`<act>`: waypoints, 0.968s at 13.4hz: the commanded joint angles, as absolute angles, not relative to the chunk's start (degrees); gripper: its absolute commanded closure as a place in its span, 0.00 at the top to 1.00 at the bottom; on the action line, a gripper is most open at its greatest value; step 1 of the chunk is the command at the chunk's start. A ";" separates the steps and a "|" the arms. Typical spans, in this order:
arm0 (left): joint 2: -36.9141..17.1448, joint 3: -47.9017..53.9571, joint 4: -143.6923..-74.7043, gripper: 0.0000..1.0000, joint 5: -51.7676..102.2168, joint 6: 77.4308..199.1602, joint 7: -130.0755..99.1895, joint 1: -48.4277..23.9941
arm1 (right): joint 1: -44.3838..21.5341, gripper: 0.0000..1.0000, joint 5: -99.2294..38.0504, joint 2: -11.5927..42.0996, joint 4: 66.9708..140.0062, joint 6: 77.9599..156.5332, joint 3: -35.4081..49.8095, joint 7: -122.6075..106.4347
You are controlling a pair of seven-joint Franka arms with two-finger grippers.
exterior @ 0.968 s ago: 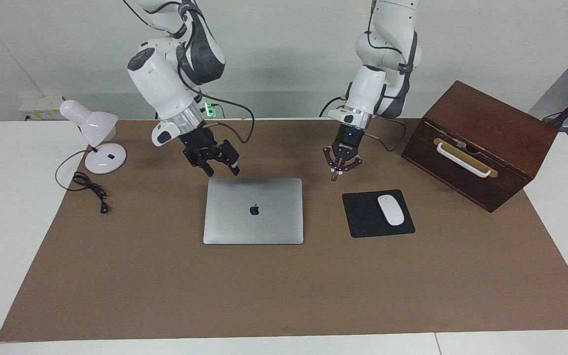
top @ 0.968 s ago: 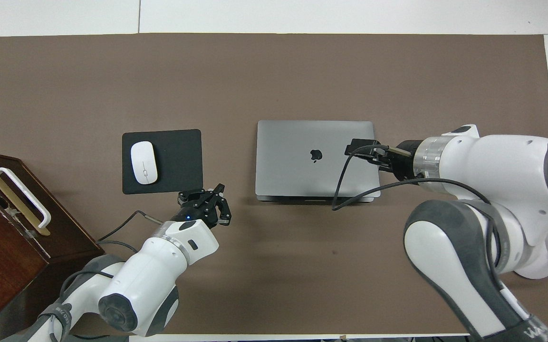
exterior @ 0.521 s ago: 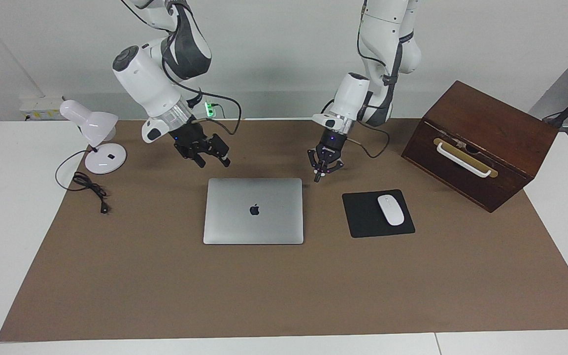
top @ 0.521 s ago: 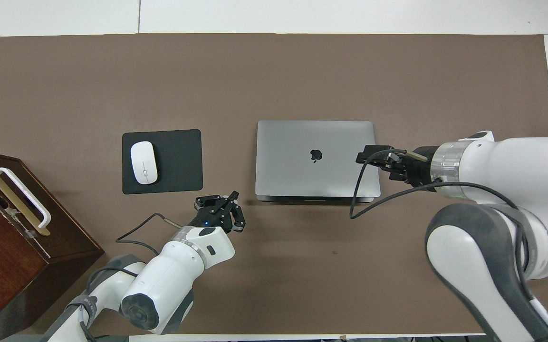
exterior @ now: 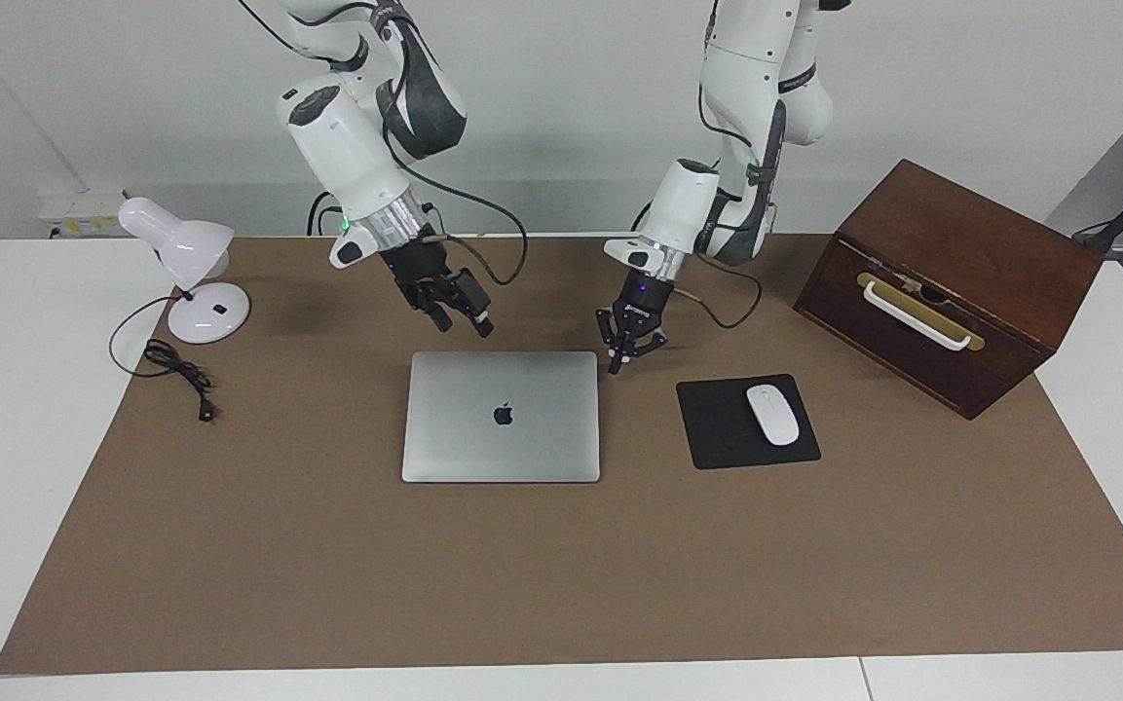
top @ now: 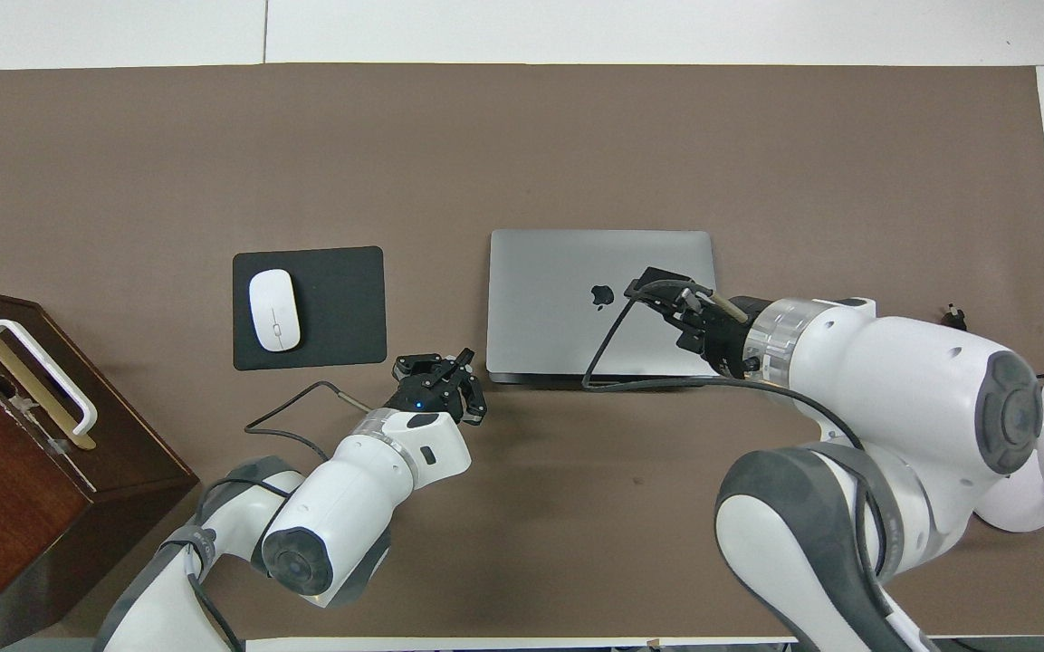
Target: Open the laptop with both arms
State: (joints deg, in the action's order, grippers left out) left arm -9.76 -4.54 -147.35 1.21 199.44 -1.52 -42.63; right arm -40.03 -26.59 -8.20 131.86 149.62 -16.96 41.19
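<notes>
Laptop [exterior: 501, 417] lies shut and flat on the brown mat [exterior: 561, 574], about mid-table between its two ends and about midway between the robots' edge and the outer edge, logo up. The edge nearest the robots shows a notch in the overhead view, so that looks like the opening side. Lid not lifted yet, task barely started.

Left gripper [exterior: 619, 361] hangs low, just beside the laptop's corner at the robots' edge on the left arm's end, apparently not touching; whether its fingers are apart cannot be told. Right gripper [exterior: 468, 316] is up in the air over the mat just off the laptop's robot-side edge, nearer the right arm's corner; its fingers are wide open.

Step in hand, as a judgement: both grippers closing in on the robot-side edge. To do it well, one gripper should pin the base down while the other gets a fingertip under the lid lip at the notch and lifts slowly along the hinge arc. The lid is thin and slick, so a shallow angle and light force; pushing sideways would slide the laptop toward the mouse pad [exterior: 722, 428] and mouse [exterior: 772, 414]

Lamp [exterior: 186, 268] and wooden box [exterior: 946, 282] sit at the table ends, well apart
</notes>
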 commanded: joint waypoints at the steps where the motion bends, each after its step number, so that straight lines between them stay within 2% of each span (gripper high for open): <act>1: -11.69 -5.36 -145.81 0.00 -0.78 200.74 -0.97 -43.07 | -42.36 1.00 -30.04 -9.93 136.40 155.20 -17.14 44.29; 4: -13.62 -5.36 -143.97 0.00 -1.14 200.74 -0.88 -43.15 | -45.08 1.00 -36.19 -9.93 139.91 161.44 -16.88 44.74; 9: -14.68 -5.36 -143.26 0.00 -1.05 200.83 -0.88 -43.51 | -45.35 1.00 -45.09 -9.76 145.27 167.42 -12.40 44.82; 13: -15.82 -5.36 -142.30 0.00 -1.05 200.83 -0.79 -43.77 | -45.87 1.00 -47.63 -9.14 147.04 167.43 -12.04 44.91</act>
State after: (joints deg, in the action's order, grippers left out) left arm -14.03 -4.53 -143.79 -0.12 199.48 -1.06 -42.81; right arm -45.34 -46.00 -8.24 145.14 166.06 -12.44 44.09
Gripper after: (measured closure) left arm 0.991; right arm 0.000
